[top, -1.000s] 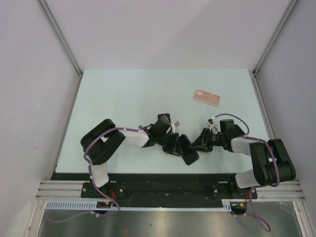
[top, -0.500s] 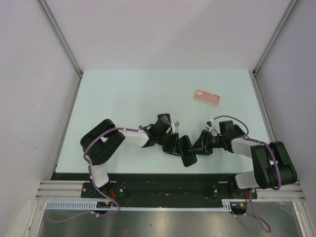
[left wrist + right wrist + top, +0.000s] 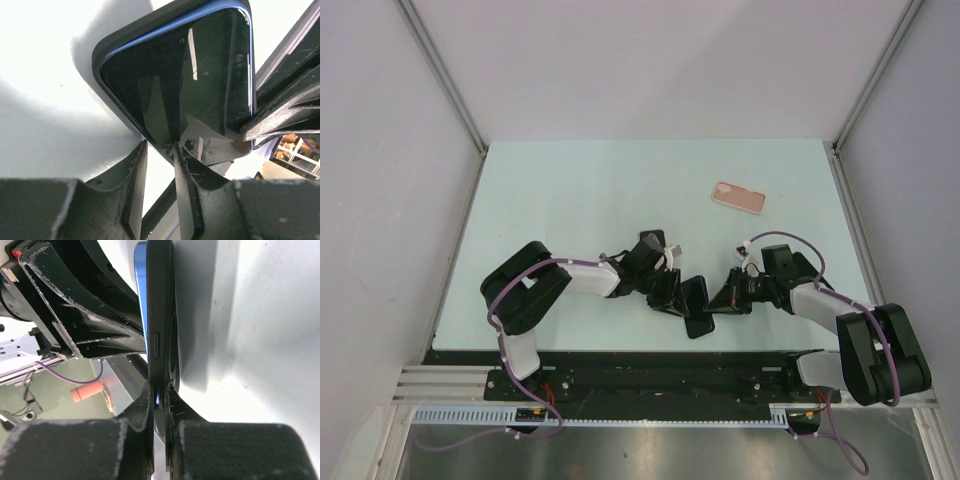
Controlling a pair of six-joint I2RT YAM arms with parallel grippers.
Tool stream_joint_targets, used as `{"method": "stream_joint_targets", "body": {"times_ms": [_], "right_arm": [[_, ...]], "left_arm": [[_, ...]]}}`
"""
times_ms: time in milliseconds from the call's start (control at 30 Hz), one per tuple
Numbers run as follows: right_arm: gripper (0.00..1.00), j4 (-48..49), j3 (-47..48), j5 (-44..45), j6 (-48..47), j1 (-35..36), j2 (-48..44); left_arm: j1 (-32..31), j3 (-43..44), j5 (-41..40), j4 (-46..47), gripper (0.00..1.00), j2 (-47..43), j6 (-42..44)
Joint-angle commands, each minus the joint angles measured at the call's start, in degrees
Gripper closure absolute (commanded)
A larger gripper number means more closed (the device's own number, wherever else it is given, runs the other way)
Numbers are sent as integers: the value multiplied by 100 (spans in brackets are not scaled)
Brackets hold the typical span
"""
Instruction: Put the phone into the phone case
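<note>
Fingers [image 3: 136, 172] of the left gripper [image 3: 160, 147] are part open at the near edge of the phone [image 3: 200, 80], dark screen facing that wrist camera, and the right gripper [image 3: 159, 390] comes in from the other side, its own fingers [image 3: 142, 405] clamped flat against the phone's thin side rail. So it's a one-armed hold, with the phone up off the table [image 3: 570, 190] between the two wrists, close to the near edge and about midway between the bases. Now look where the phone case [image 3: 738, 197] sits: pink, flat on the table, well apart from the phone, farther out and off to the right, clearly on the right arm's side. From above, the phone's long axis runs roughly near-to-far while the case lies crosswise, nearly left-to-right. That's the crux: I'd say the phone needs about a quarter turn and a carry outward and rightward before it lines up. Which face of the case is up, I can't tell.
</note>
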Motion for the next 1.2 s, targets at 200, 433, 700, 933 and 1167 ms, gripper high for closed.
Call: {"method": "stream_joint_targets", "body": {"times_ms": [200,433,700,933,1167], "right_arm": [[64,-158,117,295,255,379,-218],[90,-78,117,769,396,704,-31],[100,141,204,691,817,678,-866],[100,1353,169,575,1511,731,-2201],[100,2936,169,250,2162,792,-2730]], "left_arm": [[-71,-76,-251,85,67,26,118],[-88,-84,-242,77,66,-35,126],[131,-119,-383,-898,42,-1396,452],[605,-926,265,-6,30,-2680,-66],[650,-910,917,857,28,-3041,-382]]}}
